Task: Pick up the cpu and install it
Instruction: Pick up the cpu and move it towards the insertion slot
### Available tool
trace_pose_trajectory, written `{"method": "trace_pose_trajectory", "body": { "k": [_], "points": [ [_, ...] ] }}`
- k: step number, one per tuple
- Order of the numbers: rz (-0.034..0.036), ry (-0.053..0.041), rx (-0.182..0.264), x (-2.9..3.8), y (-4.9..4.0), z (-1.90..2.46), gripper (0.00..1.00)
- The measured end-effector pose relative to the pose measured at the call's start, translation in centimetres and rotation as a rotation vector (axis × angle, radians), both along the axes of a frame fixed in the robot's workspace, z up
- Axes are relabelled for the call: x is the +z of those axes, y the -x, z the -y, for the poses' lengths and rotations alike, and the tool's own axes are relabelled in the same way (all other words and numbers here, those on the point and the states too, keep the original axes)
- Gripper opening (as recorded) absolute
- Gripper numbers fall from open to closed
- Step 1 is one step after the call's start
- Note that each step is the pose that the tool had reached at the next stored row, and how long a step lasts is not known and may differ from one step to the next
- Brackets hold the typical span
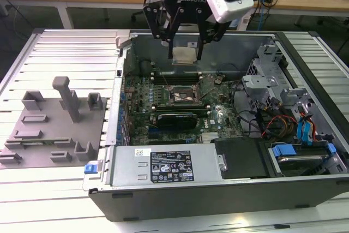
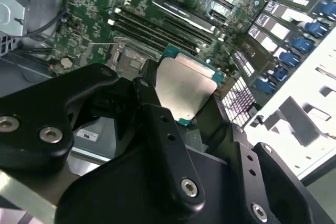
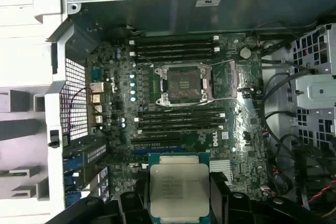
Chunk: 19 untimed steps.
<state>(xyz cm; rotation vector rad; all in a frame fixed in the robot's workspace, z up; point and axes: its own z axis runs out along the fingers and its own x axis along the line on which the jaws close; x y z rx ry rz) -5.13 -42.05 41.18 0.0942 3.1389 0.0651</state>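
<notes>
At the exterior view's left, a grey moulded plastic fixture plate with upright pegs and slots (image 1: 54,129) sat on the ribbed aluminium desk (image 1: 60,47), well apart from the work. Next to it lay the open dark-grey steel computer case (image 1: 163,200), its green motherboard (image 1: 218,115) bristling with small parts. Over the board hung the black gripper (image 1: 184,57), its fingers (image 2: 152,108) clenched on the cpu (image 1: 184,55), a small flat square chip with a matte silvery metal lid and a thin teal-green rim. In both wrist views the cpu (image 3: 179,190) was pinched by two opposite edges, lid (image 2: 184,90) facing the cameras, clear of the board. It stood above the open square socket with its bright metal frame (image 3: 184,83) and was not yet seated in it. I judged the chip light and quite stiff, its smooth lid apt to slip, and its hidden underside and the socket's contacts delicate. So the edges seemed to me the right place to grip, with modest force and the chip kept level. Toward the exterior view's right stood perforated grey sheet-metal drive cages (image 1: 272,88), loose coloured cables (image 1: 275,121) and blue plastic latches (image 1: 305,129).
</notes>
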Motion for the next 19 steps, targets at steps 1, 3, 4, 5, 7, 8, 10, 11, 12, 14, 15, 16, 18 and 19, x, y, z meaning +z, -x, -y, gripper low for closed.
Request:
{"method": "trace_pose_trajectory", "body": {
  "k": [1,3,4,5,7,8,10,11,12,14,15,16,18,19],
  "points": [
    [0.0000,0.0000,0.000,0.00,0.00,0.00,0.55],
    [0.0000,0.0000,0.000,0.00,-0.02,-0.01,0.55],
    [-0.0003,-0.0002,0.000,-0.03,-0.11,-0.01,0.55],
    [-0.0023,0.0000,0.000,-0.06,-0.40,-0.01,0.55],
    [-0.0064,-0.0001,0.000,-0.24,-1.08,-0.01,0.55],
    [-0.0072,-0.0001,0.000,-0.37,-1.34,0.00,0.55],
    [-0.0075,0.0002,0.000,-1.00,-1.65,-0.06,0.55],
    [-0.0075,0.0001,0.000,-1.27,-1.69,-0.16,0.55],
    [-0.0074,0.0000,0.000,-1.53,-1.72,-0.28,0.55],
    [-0.0075,-0.0002,0.000,-2.13,-1.75,-0.87,0.55],
    [-0.0074,-0.0005,0.000,-2.33,-1.75,-1.09,0.55],
    [-0.0074,-0.0012,0.000,-3.04,-1.75,-1.85,0.55],
    [-0.0075,-0.0017,0.000,-3.55,-1.75,-2.39,0.55],
    [-0.0074,-0.0021,0.000,-3.72,-1.75,-2.58,0.55]
  ]
}}
